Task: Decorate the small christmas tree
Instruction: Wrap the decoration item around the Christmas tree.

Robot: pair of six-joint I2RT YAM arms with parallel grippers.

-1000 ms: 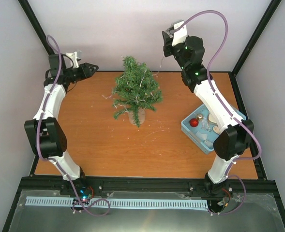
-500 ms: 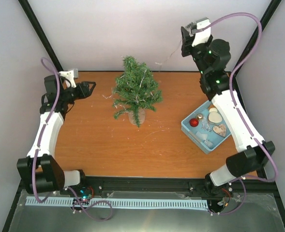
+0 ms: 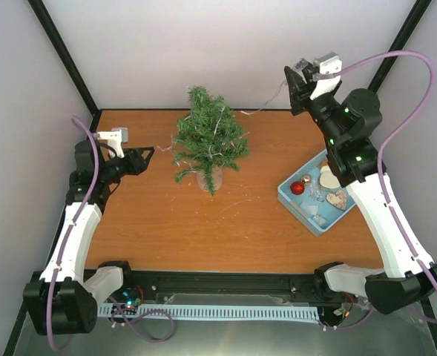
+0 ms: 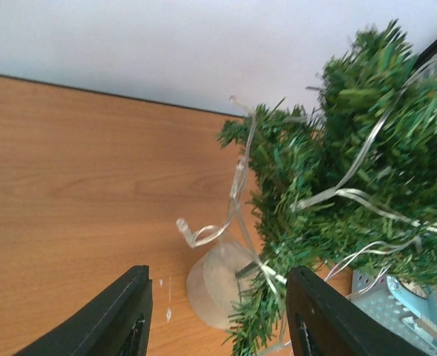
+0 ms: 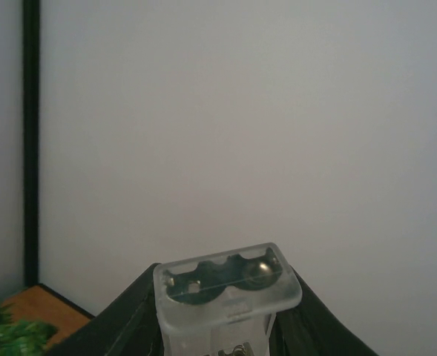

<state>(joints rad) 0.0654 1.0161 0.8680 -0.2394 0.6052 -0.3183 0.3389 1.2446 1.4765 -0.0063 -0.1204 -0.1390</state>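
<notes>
Small christmas tree [image 3: 209, 141]: a miniature artificial conifer, cone-shaped, with bushy dark green needle branches. It stands upright on a pale, translucent round base [image 4: 217, 287]. Position: centre of the orange-brown wooden table [image 3: 166, 222], well in front of the back edge. A thin clear wire strand [image 4: 237, 185] is wound loosely through the branches, crossing the foliage in several pale lines. One loop hangs off the tree's side down near the base. The lower branches splay outward past the base. No ornaments can be made out on the branches.
</notes>
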